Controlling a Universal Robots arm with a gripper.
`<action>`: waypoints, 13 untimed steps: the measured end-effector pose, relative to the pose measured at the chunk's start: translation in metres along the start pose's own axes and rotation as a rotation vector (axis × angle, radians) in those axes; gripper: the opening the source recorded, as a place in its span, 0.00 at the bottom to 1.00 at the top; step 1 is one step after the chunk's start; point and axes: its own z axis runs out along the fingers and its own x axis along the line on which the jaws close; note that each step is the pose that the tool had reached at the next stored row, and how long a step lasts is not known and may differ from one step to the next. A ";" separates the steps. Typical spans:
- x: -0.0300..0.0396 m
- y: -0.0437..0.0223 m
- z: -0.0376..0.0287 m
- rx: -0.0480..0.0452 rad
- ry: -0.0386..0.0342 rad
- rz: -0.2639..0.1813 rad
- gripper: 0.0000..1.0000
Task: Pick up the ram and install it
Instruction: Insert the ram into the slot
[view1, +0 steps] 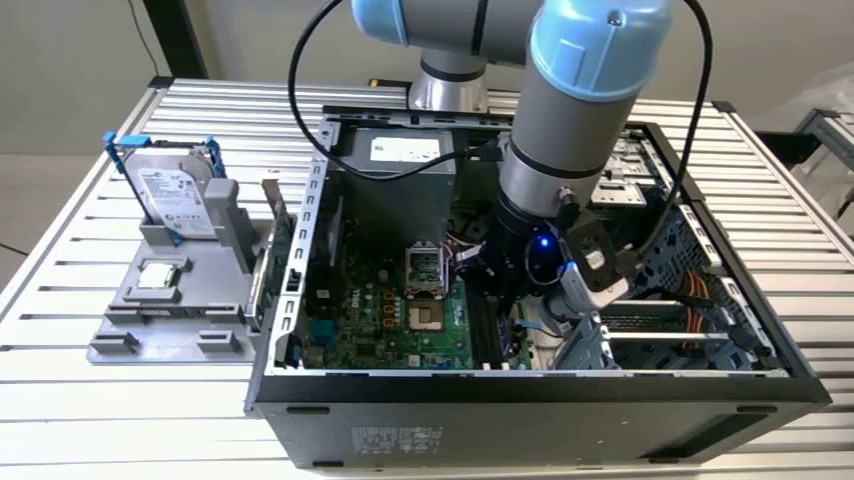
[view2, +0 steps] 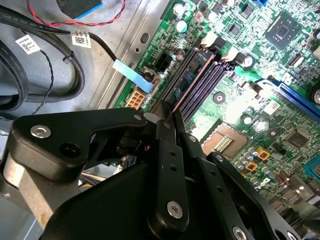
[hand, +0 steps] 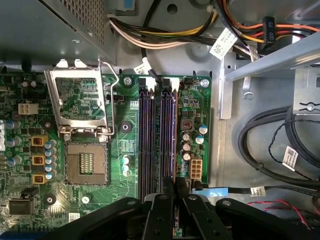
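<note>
Holding the ram (view2: 192, 75) edge-on, my gripper (view2: 167, 120) has its fingers closed on the stick's near end. From my fingertips its long axis runs straight ahead, parallel to the memory slots (hand: 157, 135), where it sits in or just above one of them.

Open computer case (view1: 534, 385) on slatted table (view1: 80, 400); hard drive (view1: 171, 198) upright in grey holder (view1: 160, 330); processor chip (view1: 160, 275) beside it.

Ribbed aluminium table (view1: 80, 250); plain pale wall (view1: 67, 60) behind; dark post (view1: 178, 40).
</note>
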 end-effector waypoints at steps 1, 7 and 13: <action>0.0000 0.0000 0.0000 0.0001 -0.0006 0.002 0.00; 0.0002 0.0000 0.0026 -0.0042 -0.0019 0.006 0.00; 0.0001 0.0001 0.0039 -0.0098 -0.0023 0.007 0.00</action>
